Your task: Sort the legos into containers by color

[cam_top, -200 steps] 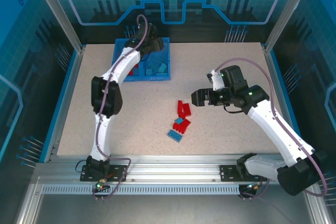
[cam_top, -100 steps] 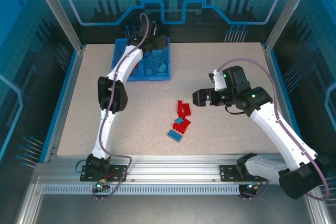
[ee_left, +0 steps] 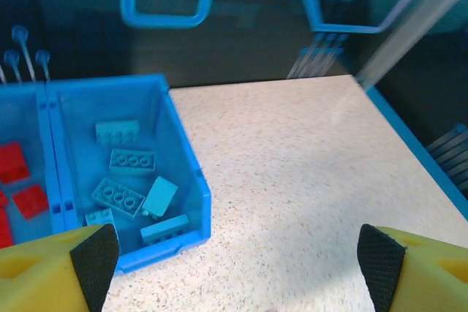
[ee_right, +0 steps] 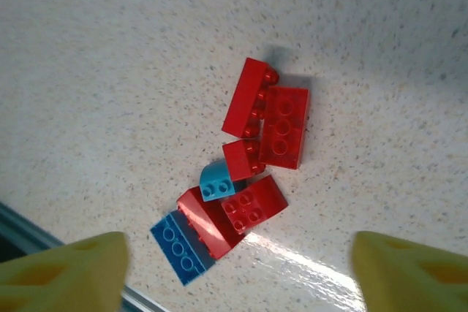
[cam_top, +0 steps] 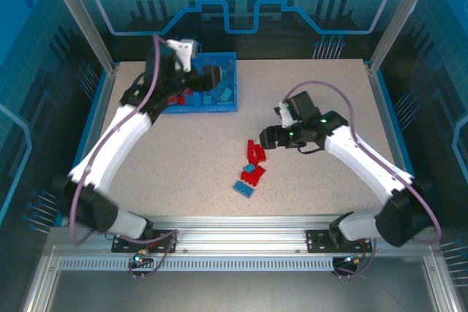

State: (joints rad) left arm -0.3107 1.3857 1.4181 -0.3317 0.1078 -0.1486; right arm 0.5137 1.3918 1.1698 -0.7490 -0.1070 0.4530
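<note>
The blue bin (cam_top: 219, 109) stands at the table's back left. Its right compartment (ee_left: 179, 144) holds several light blue bricks (ee_left: 131, 160); red bricks (ee_left: 14, 162) lie in the left one. My left gripper (cam_top: 207, 77) hovers over the bin, open and empty (ee_left: 238, 268). A loose pile lies mid-table: several red bricks (cam_top: 256, 153) (ee_right: 281, 126), a small light blue one (cam_top: 251, 169) (ee_right: 217, 180) and a darker blue one (cam_top: 245, 189) (ee_right: 179, 246). My right gripper (cam_top: 268, 137) hangs above the pile's far right end, open (ee_right: 234, 268), holding nothing.
Speckled tabletop (cam_top: 322, 93) stretches between the bin and the pile. Blue side rails (cam_top: 387, 115) and a dark back wall bound the table. An aluminium rail (cam_top: 241, 228) runs along the near edge.
The left arm's elbow has swung down and left, and its gripper has drawn back from the bin's far side. The right gripper edged left toward the pile.
</note>
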